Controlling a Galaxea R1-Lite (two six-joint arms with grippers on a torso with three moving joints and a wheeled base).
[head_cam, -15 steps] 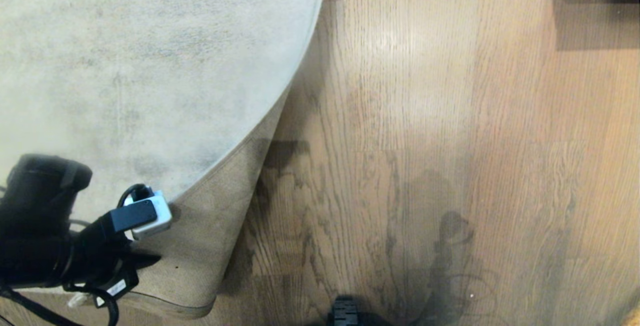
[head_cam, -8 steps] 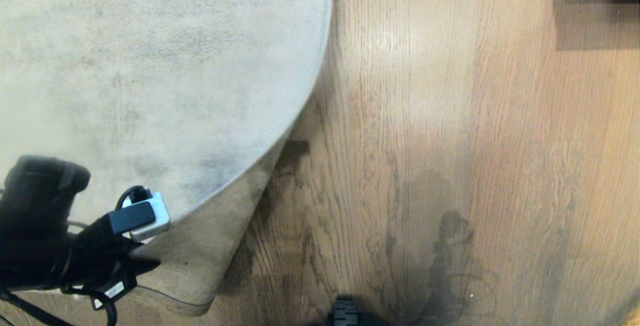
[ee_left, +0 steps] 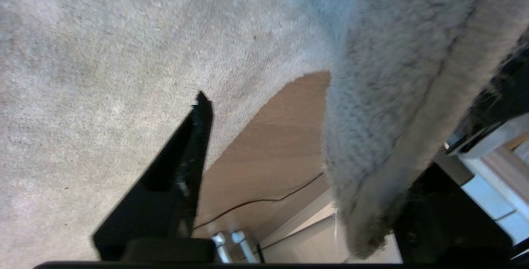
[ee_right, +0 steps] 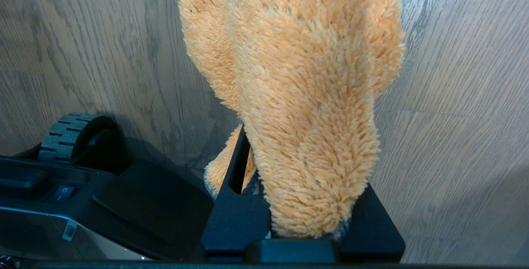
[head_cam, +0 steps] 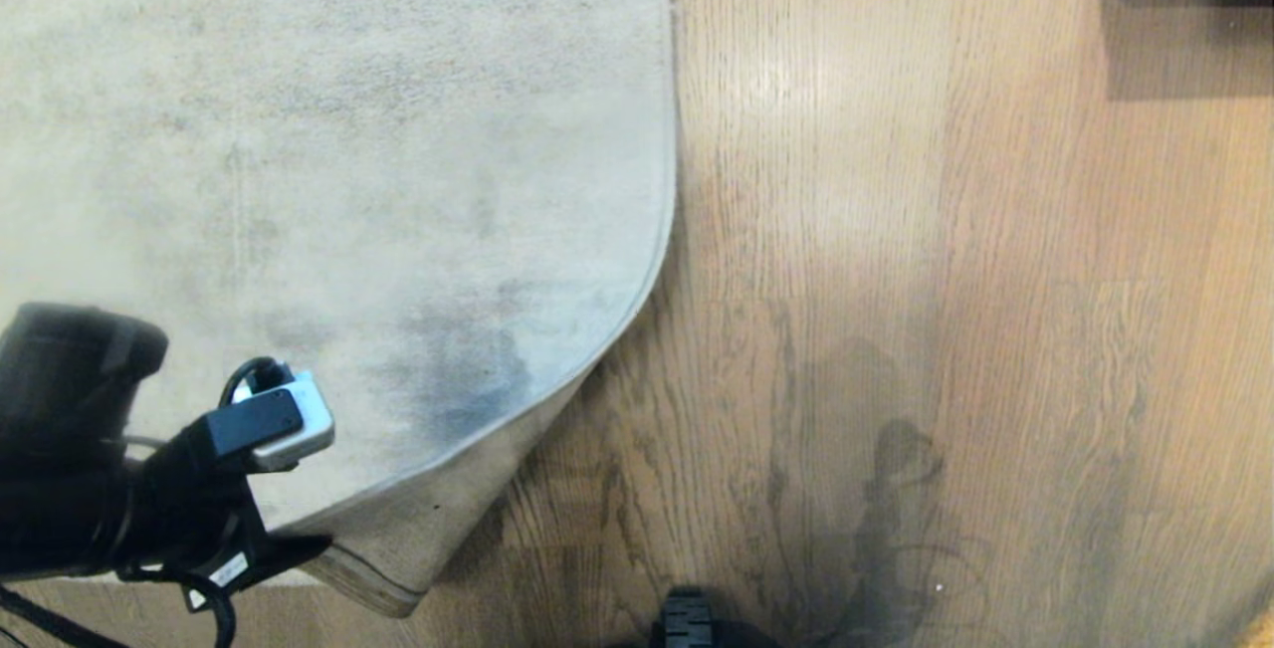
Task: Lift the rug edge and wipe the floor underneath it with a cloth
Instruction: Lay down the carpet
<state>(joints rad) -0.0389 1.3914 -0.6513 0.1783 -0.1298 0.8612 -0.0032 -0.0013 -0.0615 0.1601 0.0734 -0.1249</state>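
Note the rug edge [head_cam: 607,339] is floppy and heavy, so regrip its corner with your spread left gripper [ee_left: 289,170]; right gripper [ee_right: 297,203] pinches the cloth [ee_right: 306,95].

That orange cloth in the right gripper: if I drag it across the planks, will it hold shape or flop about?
Probably floppy: the cloth droops in soft folds from the right gripper, so it will likely bunch up when dragged. Its long fluffy pile suggests it is light. It should slide fairly easily over the sheeny floor.
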